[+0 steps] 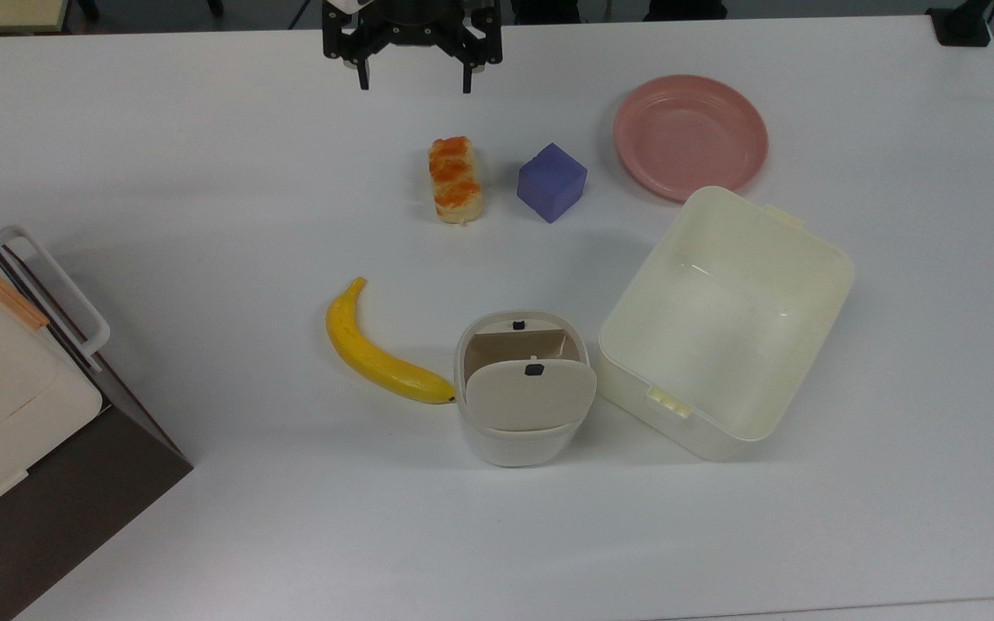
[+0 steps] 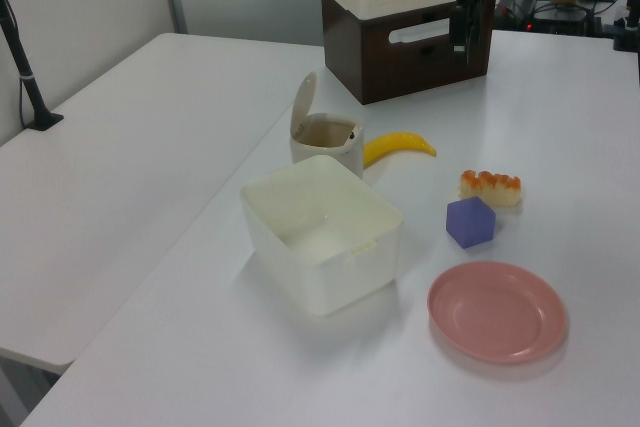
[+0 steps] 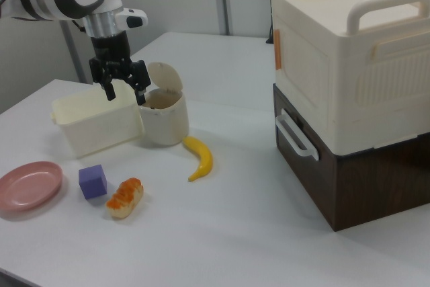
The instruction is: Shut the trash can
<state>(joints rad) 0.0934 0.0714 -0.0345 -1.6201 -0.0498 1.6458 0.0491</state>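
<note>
Centrally on the white tabletop (image 1: 204,172) stands the small cream-white rounded-square plastic trash can (image 1: 519,435), its beige hinged flap lid (image 1: 531,395) raised upright and bearing a small black button (image 1: 534,370); the brown interior is exposed. In the top view, a yellow curved banana (image 1: 376,349) lies at the top view's left of the can, its dark tip touching or just beside the can's wall, and a large cream rectangular lidless plastic tub (image 1: 726,323) sits just beside the can at the top view's right. Farther up in the top view lie an orange-and-cream bread-like toy (image 1: 456,179), a purple plastic cube (image 1: 552,182) near it, and a round pink plate (image 1: 690,135) close to the tub's far corner. The robot's black two-finger hand (image 1: 415,82) hangs at the tabletop's far edge in the top view, well apart from the can, its fingers (image 1: 468,79) spread wide and grasping nothing; in the right view the hand (image 3: 124,91) appears above the tub, beside the raised lid. A cream plastic box with handles (image 3: 349,52) rests on a dark brown drawer unit (image 3: 356,173) at the right view's right.
</note>
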